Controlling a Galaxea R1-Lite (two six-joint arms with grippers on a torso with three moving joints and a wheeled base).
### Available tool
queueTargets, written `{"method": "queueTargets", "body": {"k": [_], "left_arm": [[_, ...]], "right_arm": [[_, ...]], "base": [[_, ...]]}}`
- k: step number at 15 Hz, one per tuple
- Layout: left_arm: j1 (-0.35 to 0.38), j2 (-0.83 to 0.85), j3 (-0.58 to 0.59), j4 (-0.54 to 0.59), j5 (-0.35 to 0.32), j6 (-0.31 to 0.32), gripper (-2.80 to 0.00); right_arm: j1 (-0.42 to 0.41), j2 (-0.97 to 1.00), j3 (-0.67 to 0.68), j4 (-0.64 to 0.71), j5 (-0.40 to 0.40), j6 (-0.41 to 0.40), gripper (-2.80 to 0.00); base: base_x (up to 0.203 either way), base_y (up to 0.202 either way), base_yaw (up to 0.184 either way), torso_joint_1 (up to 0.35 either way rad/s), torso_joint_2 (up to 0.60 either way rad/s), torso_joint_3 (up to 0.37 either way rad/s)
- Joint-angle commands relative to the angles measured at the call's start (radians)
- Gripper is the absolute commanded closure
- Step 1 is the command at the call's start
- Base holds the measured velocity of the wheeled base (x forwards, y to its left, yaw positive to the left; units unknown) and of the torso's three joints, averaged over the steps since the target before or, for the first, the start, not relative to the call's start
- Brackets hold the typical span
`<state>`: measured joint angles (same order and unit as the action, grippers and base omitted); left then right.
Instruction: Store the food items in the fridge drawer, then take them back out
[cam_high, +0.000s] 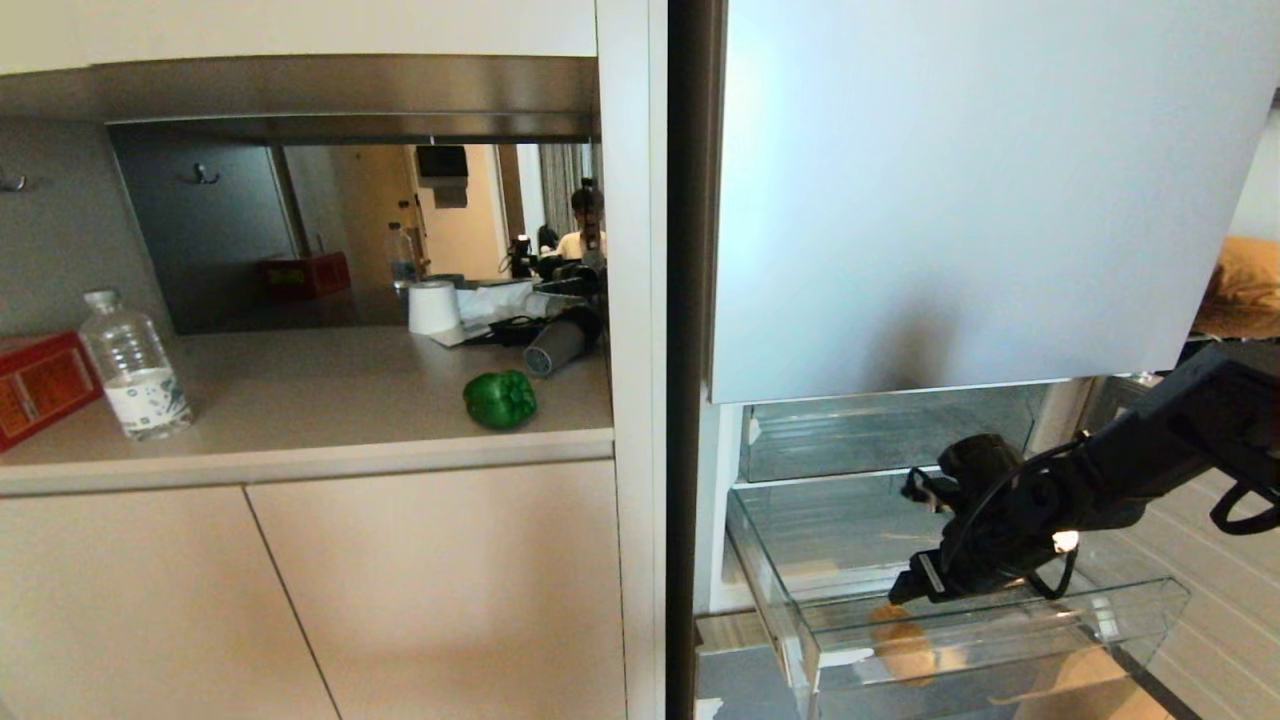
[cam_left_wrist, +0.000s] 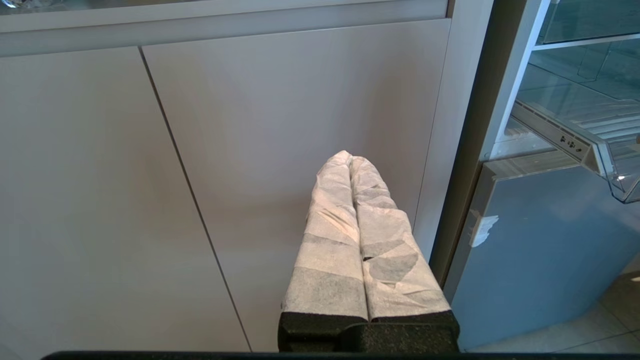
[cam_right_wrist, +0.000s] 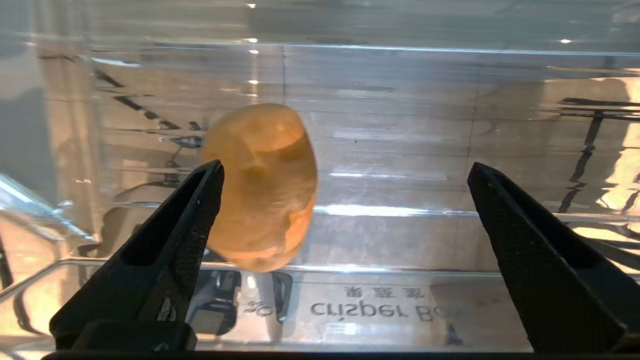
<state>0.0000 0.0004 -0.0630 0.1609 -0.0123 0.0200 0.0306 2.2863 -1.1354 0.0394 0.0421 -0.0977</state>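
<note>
Fridge (cam_high: 960, 200): it stands on the right side, its door is open and the inside is visible low down.
Cupboard (cam_high: 300, 590): it is on the left, with a counter (cam_high: 300, 400) on top.
Drawer (cam_high: 1000, 625): clear plastic, pulled out toward the near side at the bottom of the fridge.
Right arm (cam_high: 1150, 450): it comes in from the right and reaches down over the drawer.
Right gripper (cam_right_wrist: 345, 172): the two black fingers stand wide apart inside the drawer and hold nothing.
Left gripper (cam_left_wrist: 350, 165): low in front of the cupboard doors, its two wrapped fingers are pressed together, with nothing between them.
Water bottle (cam_high: 135, 365): upright at the far left of the counter, beside a red box (cam_high: 40, 385).
Potato (cam_right_wrist: 262, 185): it is in the drawer, close to one finger of the right gripper; I cannot tell if they touch.
Pepper (cam_high: 500, 398): green, on the counter near its right end.
</note>
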Motion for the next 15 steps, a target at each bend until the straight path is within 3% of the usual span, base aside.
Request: {"method": "queueTargets", "body": {"k": [1,9,15], "left_arm": [[0.0,-0.002,0.0,0.0,0.0,0.0,0.0],[0.0,-0.002,0.0,0.0,0.0,0.0,0.0],[0.001,-0.002,0.0,0.0,0.0,0.0,0.0]], "right_arm": [[-0.001,0.027,-0.005,0.0,0.001,-0.004,-2.8],[0.022,0.079,-0.067,0.011,0.047,-0.005,-2.8],[0.02,0.125,-0.111,0.095,0.081,-0.005,-2.8]], "base": [[0.0,0.0,0.0,0.0,0.0,0.0],[0.0,0.0,0.0,0.0,0.0,0.0],[0.0,0.0,0.0,0.0,0.0,0.0]]}}
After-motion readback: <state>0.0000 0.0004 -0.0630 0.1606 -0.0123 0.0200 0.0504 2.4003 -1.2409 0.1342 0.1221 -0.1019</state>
